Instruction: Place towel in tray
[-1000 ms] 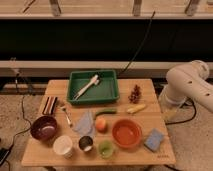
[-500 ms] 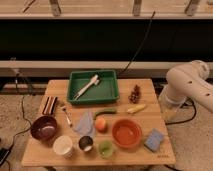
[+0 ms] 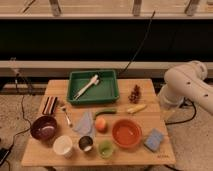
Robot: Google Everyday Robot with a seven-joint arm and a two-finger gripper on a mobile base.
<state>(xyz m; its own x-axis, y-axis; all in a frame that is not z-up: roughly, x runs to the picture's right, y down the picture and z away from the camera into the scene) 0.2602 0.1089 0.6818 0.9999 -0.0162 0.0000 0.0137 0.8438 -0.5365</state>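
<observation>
The towel (image 3: 84, 123) is a small blue-grey cloth lying crumpled on the wooden table (image 3: 150, 117), left of centre, next to an orange fruit (image 3: 100, 124). The green tray (image 3: 112, 91) stands at the back of the table with a white brush (image 3: 87, 86) in it. My white arm (image 3: 186, 86) stands at the table's right side, apart from the towel. My gripper is above the table's right edge.
A dark bowl (image 3: 43, 127), white cup (image 3: 63, 146), metal cup (image 3: 86, 144), green cup (image 3: 105, 148), orange bowl (image 3: 126, 132) and blue sponge (image 3: 153, 140) line the front. A fork (image 3: 65, 115), a brown box (image 3: 49, 105), a green vegetable (image 3: 105, 112), a yellow item (image 3: 136, 108) and a dark cluster (image 3: 134, 93) lie mid-table.
</observation>
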